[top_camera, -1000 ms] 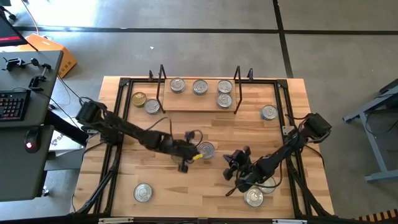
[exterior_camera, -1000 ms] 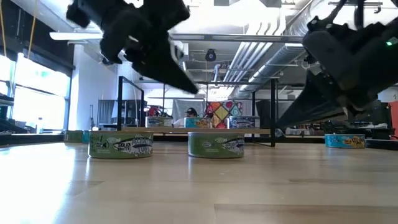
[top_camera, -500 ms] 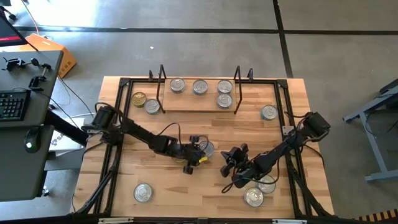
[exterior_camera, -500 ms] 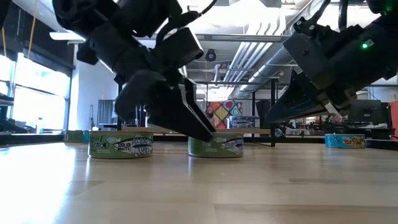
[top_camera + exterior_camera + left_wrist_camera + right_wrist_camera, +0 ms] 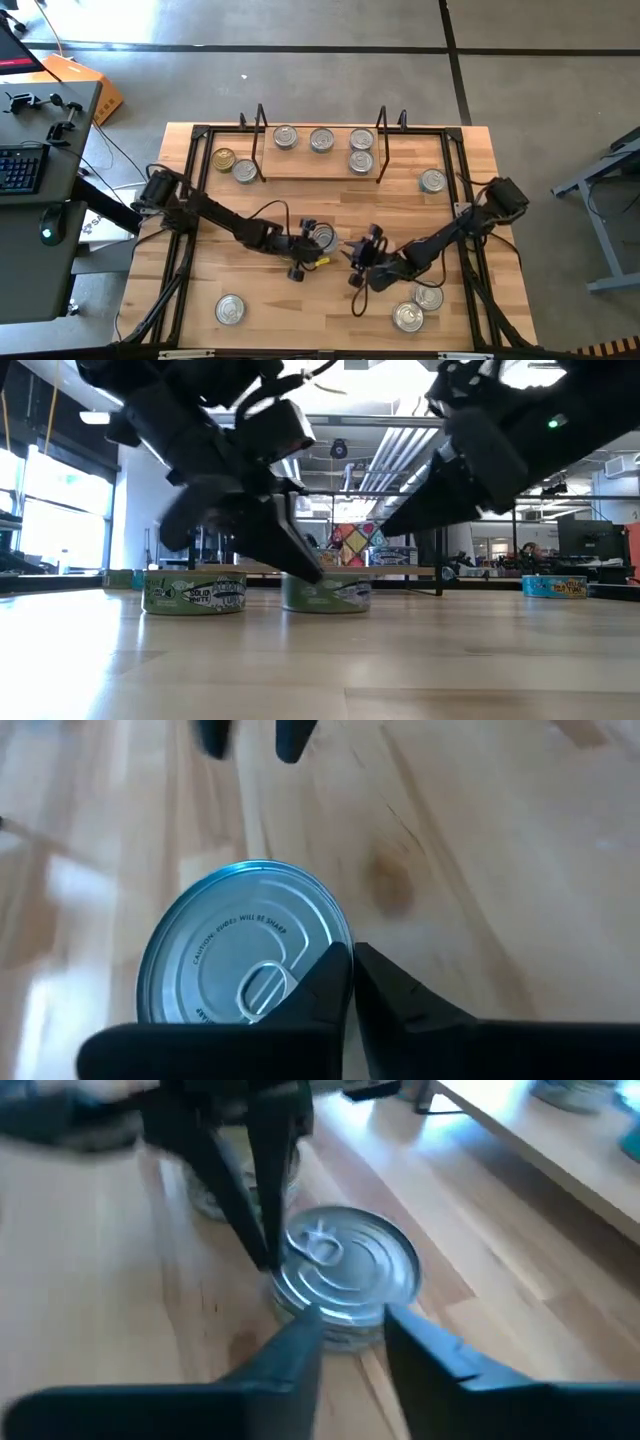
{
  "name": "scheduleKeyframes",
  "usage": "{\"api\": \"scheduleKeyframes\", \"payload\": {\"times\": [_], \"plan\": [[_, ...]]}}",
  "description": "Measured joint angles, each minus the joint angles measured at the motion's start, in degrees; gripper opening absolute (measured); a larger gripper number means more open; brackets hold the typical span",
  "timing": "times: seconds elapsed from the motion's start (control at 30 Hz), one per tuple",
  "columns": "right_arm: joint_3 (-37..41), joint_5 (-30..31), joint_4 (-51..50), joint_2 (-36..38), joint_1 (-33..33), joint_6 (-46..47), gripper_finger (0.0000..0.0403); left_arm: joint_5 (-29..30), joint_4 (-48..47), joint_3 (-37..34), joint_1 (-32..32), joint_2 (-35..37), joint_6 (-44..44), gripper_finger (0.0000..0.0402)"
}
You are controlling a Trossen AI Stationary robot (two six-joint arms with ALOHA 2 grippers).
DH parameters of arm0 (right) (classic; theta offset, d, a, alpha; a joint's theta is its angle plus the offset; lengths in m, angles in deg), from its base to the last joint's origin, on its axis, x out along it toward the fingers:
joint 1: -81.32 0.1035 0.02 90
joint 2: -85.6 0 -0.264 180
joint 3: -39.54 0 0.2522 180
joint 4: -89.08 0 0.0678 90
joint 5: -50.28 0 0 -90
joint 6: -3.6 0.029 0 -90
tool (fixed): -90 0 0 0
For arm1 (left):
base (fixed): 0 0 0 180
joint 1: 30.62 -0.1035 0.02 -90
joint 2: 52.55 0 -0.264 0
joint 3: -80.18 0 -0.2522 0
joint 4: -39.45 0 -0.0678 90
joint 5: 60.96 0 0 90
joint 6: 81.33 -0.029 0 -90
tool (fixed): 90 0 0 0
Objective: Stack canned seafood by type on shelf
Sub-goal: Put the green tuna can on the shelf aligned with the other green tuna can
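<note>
A silver-lidded tin of canned seafood point(image 5: 322, 236) stands on its base mid-table, its green label showing in the low view point(image 5: 335, 596). My left gripper point(image 5: 352, 960) is shut, with its tips at this tin's rim; it reaches in from the table's left point(image 5: 312, 244). My right gripper point(image 5: 355, 1325) is open and stands just right of the same tin point(image 5: 353, 254), its fingertips higher than the tin and short of it. The shelf point(image 5: 315, 172) at the far edge carries several silver tins point(image 5: 321, 139). My left gripper's shut fingertips point(image 5: 266, 1252) rest on the edge of the tin's lid point(image 5: 322, 948), beside the pull tab. They slant down onto it from the table's left. The tin stands upright with its base on the table.
A gold-lidded tin point(image 5: 223, 158) and a silver one point(image 5: 245, 170) sit left of the shelf, and another point(image 5: 432, 180) to its right. More tins lie near the front edge point(image 5: 230, 309), point(image 5: 407, 317), point(image 5: 428, 296). Black shelf uprights point(image 5: 260, 140) and the table frame border the work area.
My left gripper has come down onto the mid-table tin. My right gripper has moved toward the table's left, opening as it nears the same tin, and has rolled at the wrist. The tin has slid a little toward the table's left, still upright.
</note>
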Motion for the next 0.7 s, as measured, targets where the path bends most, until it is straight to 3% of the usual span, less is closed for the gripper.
{"api": "scheduleKeyframes", "payload": {"times": [0.13,0.27,0.37,0.47,0.57,0.7], "plan": [[0.0,-5.4,0.0,0.0,-2.4,-10.4,0.0189,-0.4,-4.6,-1.0,1.6,3.4,3.9,0.0002],[0.0,-11.0,4.6,-2.1,-4.1,-23.4,0.0246,-1.0,0.0,-5.7,2.8,7.9,6.9,0.0001],[0.0,-12.6,12.7,-5.5,-4.4,-35.3,0.0259,-1.4,6.6,-10.6,2.9,11.3,10.0,0.0001],[0.0,-10.2,21.9,-9.1,-4.4,-47.0,0.0261,-2.7,13.6,-15.7,2.3,13.6,11.7,0.0000],[-0.1,-8.4,28.2,-10.9,-4.7,-52.1,0.0261,-4.3,19.9,-19.3,1.6,15.2,13.3,0.0000],[-0.5,-12.8,28.9,-12.5,-6.2,-54.8,0.0261,-7.4,24.6,-22.6,0.8,15.3,13.7,0.0000]]}}
